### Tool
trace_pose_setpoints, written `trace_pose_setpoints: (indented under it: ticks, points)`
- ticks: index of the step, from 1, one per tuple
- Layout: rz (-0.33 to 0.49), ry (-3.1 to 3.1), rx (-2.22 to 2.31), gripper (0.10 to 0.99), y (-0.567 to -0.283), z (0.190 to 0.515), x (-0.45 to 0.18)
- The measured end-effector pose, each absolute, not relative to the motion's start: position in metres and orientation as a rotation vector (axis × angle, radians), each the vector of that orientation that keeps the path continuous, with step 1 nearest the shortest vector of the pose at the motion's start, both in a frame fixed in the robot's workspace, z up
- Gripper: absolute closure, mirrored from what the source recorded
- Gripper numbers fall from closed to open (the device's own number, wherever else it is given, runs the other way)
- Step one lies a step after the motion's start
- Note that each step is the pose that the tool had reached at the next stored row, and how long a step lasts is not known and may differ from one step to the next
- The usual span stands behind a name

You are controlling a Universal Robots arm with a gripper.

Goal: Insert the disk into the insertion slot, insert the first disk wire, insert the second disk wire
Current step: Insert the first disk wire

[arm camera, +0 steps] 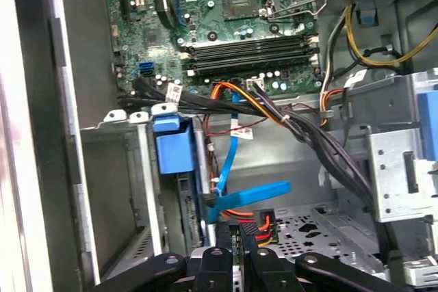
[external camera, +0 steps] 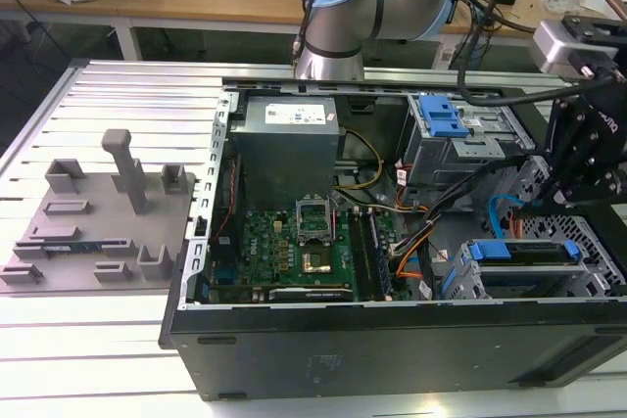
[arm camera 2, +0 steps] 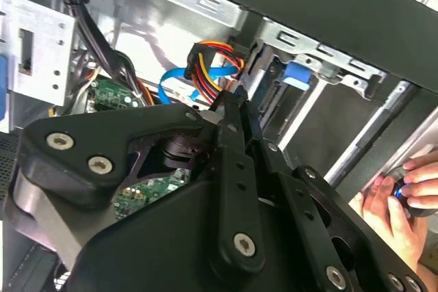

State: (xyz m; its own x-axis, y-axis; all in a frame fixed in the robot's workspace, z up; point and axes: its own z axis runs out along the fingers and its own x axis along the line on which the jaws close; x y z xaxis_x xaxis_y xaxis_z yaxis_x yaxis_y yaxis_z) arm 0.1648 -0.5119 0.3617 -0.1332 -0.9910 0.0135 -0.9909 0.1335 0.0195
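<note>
The disk [external camera: 524,254], in its bright blue carrier, lies inside the insertion slot [external camera: 458,283], the low grey cage at the exterior view's right. In the first wrist view the carrier's blue end [arm camera: 171,152] and the disk's rear edge [arm camera: 187,213] show in the cage [arm camera: 116,169]. A blue flat wire [arm camera: 252,193] runs down to the disk's rear. My gripper [arm camera: 244,243] hangs over that cage [external camera: 573,193] with its fingers close together on the black connector of a red, orange and yellow wire [arm camera: 263,223], seen at my fingertips [arm camera 2: 229,104] just off the disk's rear [arm camera 2: 274,87].
The open computer case holds a motherboard [external camera: 294,247], a grey power supply [external camera: 289,144] and a taller cage with a blue latch [external camera: 441,119]. Black cable bundles [arm camera: 328,148] cross beside the cage. A person's hand [arm camera 2: 393,200] rests at the case edge. A grey fixture plate [external camera: 98,217] lies outside.
</note>
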Motion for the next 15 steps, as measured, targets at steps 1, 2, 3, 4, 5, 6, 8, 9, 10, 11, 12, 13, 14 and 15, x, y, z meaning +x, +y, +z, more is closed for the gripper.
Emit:
trace_pose_setpoints:
  ticks: [1,2,3,4,5,6,8,9,10,11,12,13,14,15]
  points:
    - [-0.009,-2.346,2.054,0.922,-0.514,0.362,0.165]
    - [-0.009,-2.343,2.057,0.922,-0.517,0.362,0.166]
    - [-0.009,-2.341,2.06,0.922,-0.519,0.362,0.167]
    - [-0.009,-2.339,2.062,0.922,-0.52,0.362,0.167]
    - [-0.009,-2.338,2.063,0.922,-0.522,0.362,0.167]
    - [-0.01,-2.337,2.064,0.922,-0.524,0.362,0.167]
    - [-0.01,-2.334,2.068,0.922,-0.527,0.362,0.167]
    - [-0.01,-2.334,2.068,0.922,-0.527,0.362,0.167]
    - [-0.01,-2.333,2.068,0.922,-0.527,0.362,0.167]
    - [-0.009,-2.333,2.069,0.922,-0.527,0.362,0.167]
    - [-0.009,-2.333,2.068,0.922,-0.528,0.362,0.167]
    - [-0.009,-2.333,2.069,0.922,-0.528,0.362,0.167]
    - [-0.009,-2.331,2.07,0.922,-0.53,0.362,0.167]
    - [-0.009,-2.329,2.073,0.922,-0.531,0.362,0.167]
